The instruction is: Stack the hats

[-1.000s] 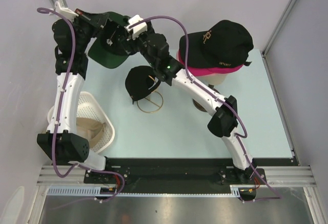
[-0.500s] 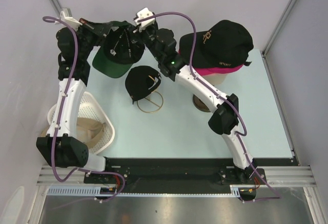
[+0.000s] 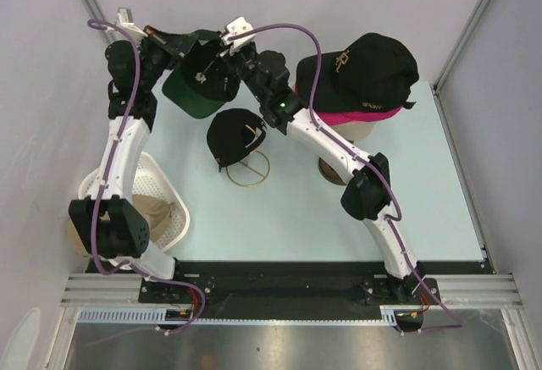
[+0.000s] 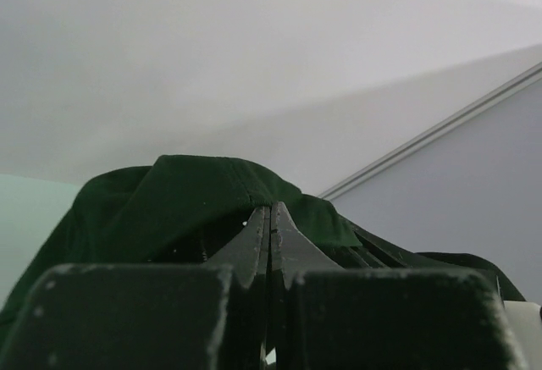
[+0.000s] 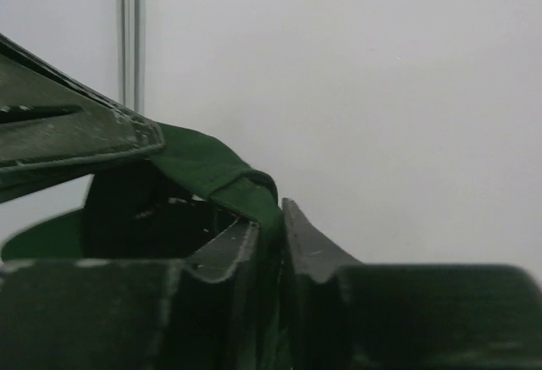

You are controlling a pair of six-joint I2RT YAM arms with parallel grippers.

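Left gripper (image 4: 271, 220) and right gripper (image 5: 272, 214) both pinch the dark green hat (image 3: 201, 93). Best held level and stretched open — then lowered squarely over the black hat (image 3: 362, 67).

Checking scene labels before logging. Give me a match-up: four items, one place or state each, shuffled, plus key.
Things:
1. dark green fabric baseball cap
2. black fabric baseball cap with gold logo
3. magenta fabric cap
4. white mesh basket

Places or states:
A. sandwiched under another cap
B. near left of the table, beside the left arm
C. top of the stack at right
D. pinched by the left gripper and the right gripper

Pairs: 1-D, 2-C, 3-A, 4-B
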